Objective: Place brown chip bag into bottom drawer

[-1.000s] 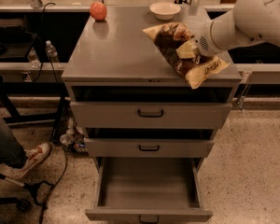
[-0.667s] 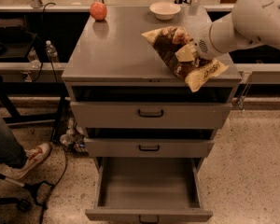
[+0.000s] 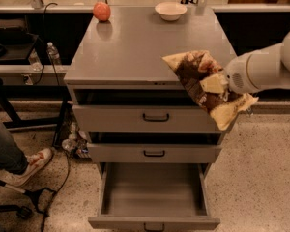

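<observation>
The brown chip bag [image 3: 203, 86], dark brown in the middle with cream-yellow ends, hangs tilted in the air over the cabinet's front right corner. My gripper [image 3: 214, 84] is shut on the brown chip bag, reaching in from the right on a white arm; a cream fingertip [image 3: 211, 83] shows against the bag. The bottom drawer [image 3: 154, 197] is pulled out wide and open below, its grey inside bare, its small dark handle at the front edge. The bag is well above it and to the right.
The two shallower drawers [image 3: 150, 117] above stand slightly open. On the cabinet top [image 3: 130, 47] sit a red apple [image 3: 101, 11] and a white bowl [image 3: 170, 10] at the back. A person's leg and shoe [image 3: 31, 163] and cables are on the floor at left.
My gripper has carried the bag forward and to the right, off the cabinet top towards its front right corner, and lower.
</observation>
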